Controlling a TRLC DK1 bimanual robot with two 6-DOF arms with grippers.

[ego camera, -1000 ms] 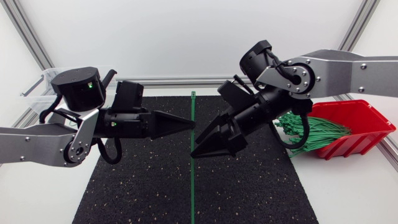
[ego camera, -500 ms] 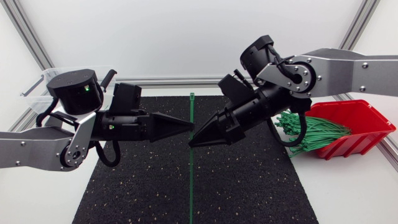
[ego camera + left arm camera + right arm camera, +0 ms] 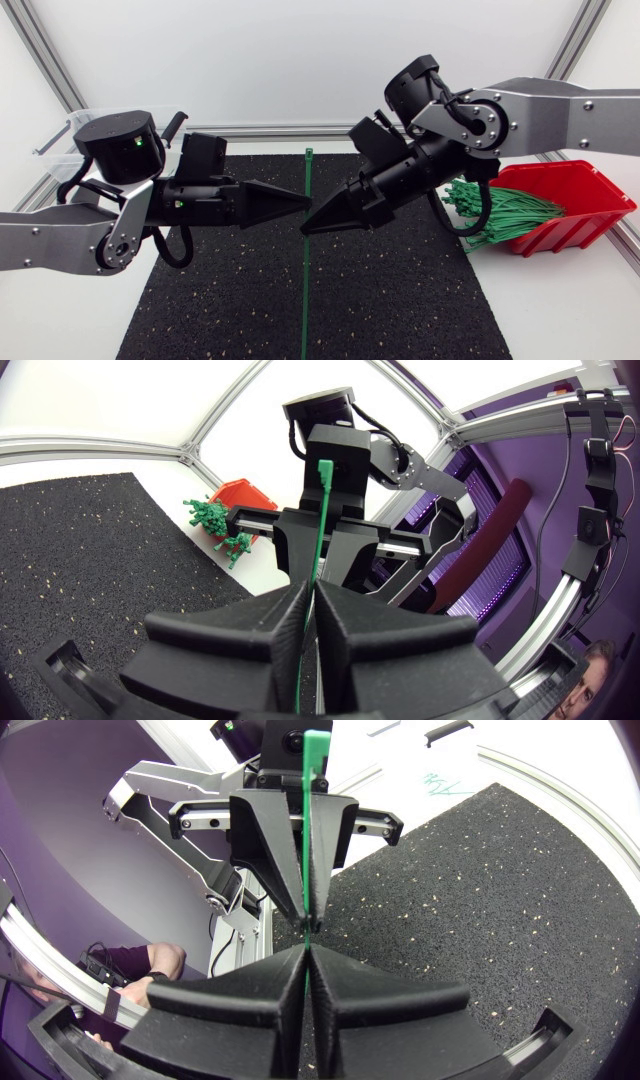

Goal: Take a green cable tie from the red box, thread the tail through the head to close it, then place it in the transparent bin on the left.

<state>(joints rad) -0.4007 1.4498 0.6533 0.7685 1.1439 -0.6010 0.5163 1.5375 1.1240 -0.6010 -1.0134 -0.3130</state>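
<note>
Covering white table (image 3: 560, 300), speckled black mat (image 3: 400, 300), cable tie (image 3: 308, 175) above

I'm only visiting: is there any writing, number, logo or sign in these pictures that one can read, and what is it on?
Readable text: none.
Green cable ties in the transparent bin beyond the black mat, seen in the right wrist view: not writing.
No print shows on the red box or the green cable tie.
</note>
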